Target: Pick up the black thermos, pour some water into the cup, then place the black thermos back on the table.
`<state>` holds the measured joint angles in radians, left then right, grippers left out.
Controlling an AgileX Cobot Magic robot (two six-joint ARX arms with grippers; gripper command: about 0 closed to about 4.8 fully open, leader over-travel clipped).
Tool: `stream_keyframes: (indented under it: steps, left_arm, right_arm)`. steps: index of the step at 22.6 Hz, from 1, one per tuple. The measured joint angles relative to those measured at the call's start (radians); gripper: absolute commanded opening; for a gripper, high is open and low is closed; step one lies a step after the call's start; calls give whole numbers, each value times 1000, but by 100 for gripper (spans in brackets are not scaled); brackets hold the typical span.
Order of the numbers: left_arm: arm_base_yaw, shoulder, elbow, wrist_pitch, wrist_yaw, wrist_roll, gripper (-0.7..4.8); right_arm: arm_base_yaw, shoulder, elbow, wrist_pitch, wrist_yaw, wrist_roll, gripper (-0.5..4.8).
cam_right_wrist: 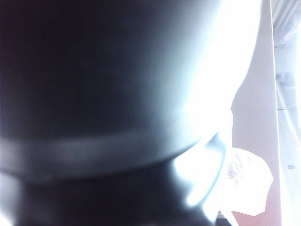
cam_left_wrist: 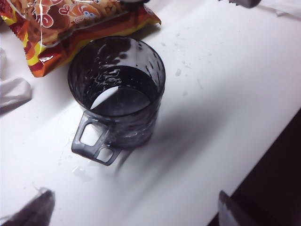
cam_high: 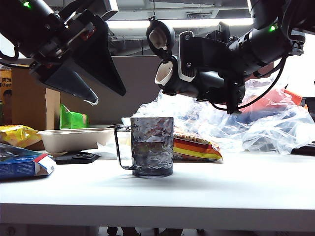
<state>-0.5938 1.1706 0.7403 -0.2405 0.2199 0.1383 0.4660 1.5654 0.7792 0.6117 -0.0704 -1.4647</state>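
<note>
Thermos (cam_high: pixel 189 76) tipped near level above cup (cam_high: pixel 150 146), lid flipped, clamped in right gripper (cam_high: pixel 204 73). Cup mid-table near front edge, already holds water. Left gripper (cam_high: pixel 93 91) spread, empty, hovering over cup's handle side. Left: finish pour, set thermos back on table (cam_high: pixel 236 187).

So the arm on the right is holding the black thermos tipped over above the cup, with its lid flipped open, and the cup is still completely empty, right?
Not quite. The right gripper does hold the black thermos tipped above the cup, lid open, but the cup is not empty: the left wrist view shows water in it.
</note>
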Motion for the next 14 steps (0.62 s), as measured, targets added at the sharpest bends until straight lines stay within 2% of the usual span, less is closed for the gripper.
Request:
stream_keyframes:
  steps: [5, 9, 11, 14]
  left_arm:
    - [0, 0, 0, 0, 0, -1, 479]
    - [0, 0, 0, -4, 0, -39, 479]
    - [0, 0, 0, -3, 0, -39, 479]
    - [0, 0, 0, -4, 0, -39, 479]
  right_arm:
    - [0, 0, 0, 21, -27, -3, 167]
    - [0, 0, 0, 142, -59, -23, 168]
    - [0, 0, 0, 175, -58, -118, 168]
    - [0, 0, 0, 119, -58, -214, 168]
